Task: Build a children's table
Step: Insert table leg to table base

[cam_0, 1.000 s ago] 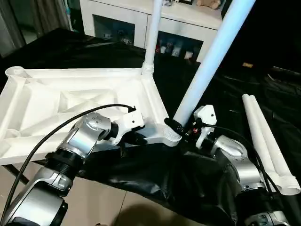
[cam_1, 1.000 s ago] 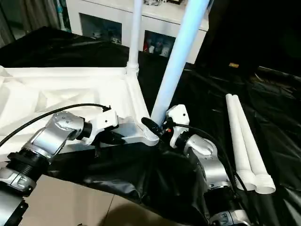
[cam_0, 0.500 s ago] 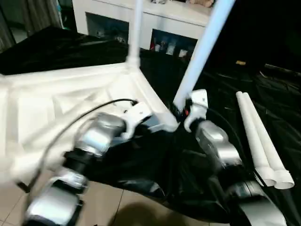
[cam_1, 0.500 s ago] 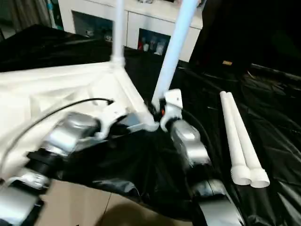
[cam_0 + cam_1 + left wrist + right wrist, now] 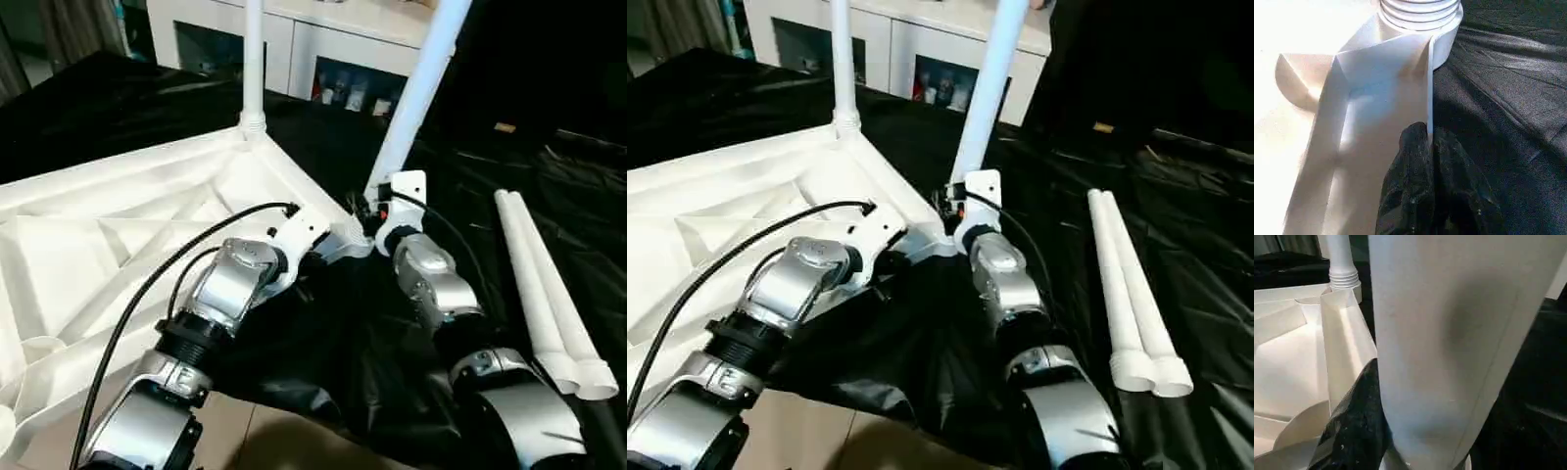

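Table top: the white plastic table top (image 5: 127, 225) lies upside down, ribbed underside up, on a black sheet (image 5: 509, 166), filling the left half of the scene.
Fitted legs: two white legs stand in corner sockets along the top's right edge; the far leg (image 5: 254, 59) rises upright, the near leg (image 5: 416, 93) leans away to the right.
Loose legs: two more loose legs (image 5: 549, 284) lie side by side on the black sheet, well apart to the right of the arms.
Left gripper: the left gripper (image 5: 1429, 147) is closed, its black fingers pinching the thin rim of the table top just beside the near right corner socket (image 5: 1422, 14).
Right gripper: the right gripper (image 5: 370, 208) sits at the foot of the near leg, just right of that socket; its fingers (image 5: 1356, 426) are closed around the leg's base, one black finger lying against the tube.
Backdrop: a white cabinet (image 5: 323, 49) with glass doors stands beyond the sheet.
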`<state>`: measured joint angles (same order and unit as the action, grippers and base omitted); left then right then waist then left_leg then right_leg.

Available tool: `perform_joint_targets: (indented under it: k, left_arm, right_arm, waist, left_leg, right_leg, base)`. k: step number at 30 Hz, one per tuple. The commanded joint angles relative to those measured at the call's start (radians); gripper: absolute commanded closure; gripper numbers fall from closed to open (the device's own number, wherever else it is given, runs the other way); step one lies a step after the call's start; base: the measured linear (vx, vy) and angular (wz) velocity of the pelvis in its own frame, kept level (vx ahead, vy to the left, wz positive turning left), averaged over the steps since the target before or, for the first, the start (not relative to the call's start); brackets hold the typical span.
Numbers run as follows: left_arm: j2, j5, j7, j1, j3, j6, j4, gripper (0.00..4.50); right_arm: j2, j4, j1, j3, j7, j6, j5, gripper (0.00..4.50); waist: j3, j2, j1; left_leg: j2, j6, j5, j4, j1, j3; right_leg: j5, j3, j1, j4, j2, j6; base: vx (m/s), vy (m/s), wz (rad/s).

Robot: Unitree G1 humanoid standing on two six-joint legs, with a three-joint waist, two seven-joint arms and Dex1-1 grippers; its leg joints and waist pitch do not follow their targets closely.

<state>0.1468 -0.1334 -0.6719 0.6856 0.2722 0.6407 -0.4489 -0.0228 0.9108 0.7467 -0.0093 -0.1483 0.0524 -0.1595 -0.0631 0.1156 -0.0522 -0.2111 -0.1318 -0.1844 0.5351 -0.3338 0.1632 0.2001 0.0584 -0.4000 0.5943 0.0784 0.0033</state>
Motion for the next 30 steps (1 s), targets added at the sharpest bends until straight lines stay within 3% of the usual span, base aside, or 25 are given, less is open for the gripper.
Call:
perform_joint_targets:
  k: [1, 6, 7, 9, 10, 12, 13, 17, 20, 21, 23, 26, 30]
  left_arm:
    - [-0.032, 0.039, -0.016, 0.015, -0.004, -0.018, 0.027, 4.50]
    - [-0.023, 0.039, -0.034, 0.009, 0.005, -0.046, 0.027, 4.50]
    - [-0.016, 0.037, -0.041, 0.007, 0.013, -0.056, 0.028, 4.50]
    - [0.016, 0.028, -0.077, 0.001, 0.039, -0.086, 0.037, 4.50]
    - [0.024, 0.027, -0.085, 0.000, 0.042, -0.088, 0.041, 4.50]
    - [0.035, 0.033, -0.095, 0.003, 0.034, -0.083, 0.048, 4.50]
    - [0.039, 0.034, -0.102, 0.005, 0.033, -0.086, 0.046, 4.50]
    - [0.066, 0.037, -0.134, 0.011, 0.033, -0.103, 0.049, 4.50]
    - [0.103, 0.046, -0.193, 0.011, 0.051, -0.139, 0.061, 4.50]
    - [0.124, 0.058, -0.242, 0.005, 0.062, -0.167, 0.070, 4.50]
    - [0.140, 0.063, -0.275, 0.000, 0.070, -0.186, 0.074, 4.50]
    - [0.196, 0.090, -0.422, -0.031, 0.102, -0.343, 0.109, 4.50]
    - [0.235, 0.135, -0.528, -0.058, 0.102, -0.393, 0.158, 4.50]
  right_arm:
    - [-0.005, 0.185, -0.087, 0.010, 0.017, -0.090, 0.034, 2.66]
    - [-0.002, 0.181, -0.079, -0.017, -0.051, -0.063, 0.010, 2.66]
    - [-0.003, 0.179, -0.077, -0.022, -0.065, -0.058, 0.004, 2.10]
    - [-0.017, 0.158, -0.071, -0.039, -0.128, -0.055, -0.023, 1.90]
    - [-0.022, 0.149, -0.071, -0.040, -0.148, -0.057, -0.028, 1.90]
    - [-0.036, 0.128, -0.072, -0.040, -0.193, -0.060, -0.038, 1.50]
    - [-0.039, 0.121, -0.072, -0.039, -0.207, -0.063, -0.041, 1.50]
    - [-0.075, 0.042, -0.086, -0.031, -0.306, -0.077, -0.052, 1.16]
    - [-0.128, -0.083, -0.131, -0.001, -0.452, -0.097, -0.065, 0.94]
    - [-0.166, -0.177, -0.178, 0.034, -0.539, -0.108, -0.072, 0.72]
    - [-0.191, -0.237, -0.211, 0.056, -0.589, -0.113, -0.075, 0.62]
    - [-0.269, -0.403, -0.314, 0.103, -0.699, -0.123, -0.081, 0.58]
    - [-0.323, -0.555, -0.425, 0.122, -0.747, -0.115, -0.102, 0.58]
  waist:
    - [0.025, -0.016, 0.002]
    - [0.026, -0.016, 0.003]
    - [0.026, -0.015, 0.003]
    - [0.030, -0.014, 0.002]
    - [0.032, -0.017, -0.005]
    - [0.038, -0.014, -0.003]
    - [0.040, -0.019, -0.003]
    - [0.046, -0.021, -0.005]
    - [0.053, -0.024, -0.009]
    - [0.052, -0.018, -0.011]
    - [0.053, -0.021, -0.014]
    - [0.047, -0.022, -0.015]
    - [0.041, -0.030, -0.023]
  left_leg:
    - [-0.015, 0.029, -0.292, -0.065, -0.017, 0.004]
    - [-0.015, 0.031, -0.283, -0.065, -0.018, 0.005]
    - [-0.015, 0.037, -0.286, -0.064, -0.019, 0.005]
    - [-0.016, 0.044, -0.275, -0.063, -0.018, 0.005]
    - [-0.017, 0.052, -0.250, -0.061, -0.018, 0.008]
    - [-0.015, 0.071, -0.160, -0.053, -0.023, 0.012]
    - [-0.015, 0.081, -0.111, -0.050, -0.024, 0.013]
    - [-0.016, 0.105, -0.026, -0.039, -0.017, 0.022]
    - [-0.012, 0.147, 0.038, -0.028, -0.018, 0.024]
    - [-0.012, 0.177, 0.063, -0.025, -0.021, 0.025]
    - [-0.013, 0.186, 0.059, -0.022, -0.021, 0.025]
    - [-0.019, 0.192, 0.028, -0.023, -0.021, 0.023]
    - [-0.027, 0.138, -0.071, -0.031, -0.014, 0.025]
  right_leg:
    - [0.351, -0.043, 0.024, -0.087, 0.048, -0.113]
    - [0.330, -0.044, 0.024, -0.085, 0.047, -0.117]
    - [0.336, -0.044, 0.024, -0.086, 0.048, -0.119]
    - [0.323, -0.044, 0.025, -0.084, 0.048, -0.127]
    - [0.265, -0.046, 0.029, -0.082, 0.050, -0.136]
    - [0.136, -0.043, 0.036, -0.065, 0.044, -0.171]
    - [0.074, -0.043, 0.041, -0.057, 0.046, -0.191]
    - [-0.076, -0.042, 0.046, -0.042, 0.042, -0.252]
    - [-0.209, -0.043, 0.054, -0.030, 0.039, -0.290]
    - [-0.257, -0.041, 0.057, -0.025, 0.038, -0.305]
    - [-0.245, -0.041, 0.059, -0.025, 0.042, -0.309]
    - [-0.184, -0.039, 0.057, -0.029, 0.044, -0.306]
    - [-0.023, -0.042, 0.048, -0.040, 0.049, -0.282]
  base:
    - [0.000, 0.000, 0.00]
    - [0.000, 0.000, 0.00]
    - [0.000, 0.000, 0.00]
    - [0.000, 0.000, 0.00]
    - [0.000, 0.000, 0.00]
    - [0.000, 0.000, 0.00]
    - [0.000, 0.000, 0.00]
    - [0.000, 0.000, 0.00]
    - [0.000, 0.000, 0.00]
    - [0.000, 0.000, 0.00]
    - [0.000, 0.000, 0.00]
    - [0.000, 0.000, 0.00]
    - [0.000, 0.000, 0.00]
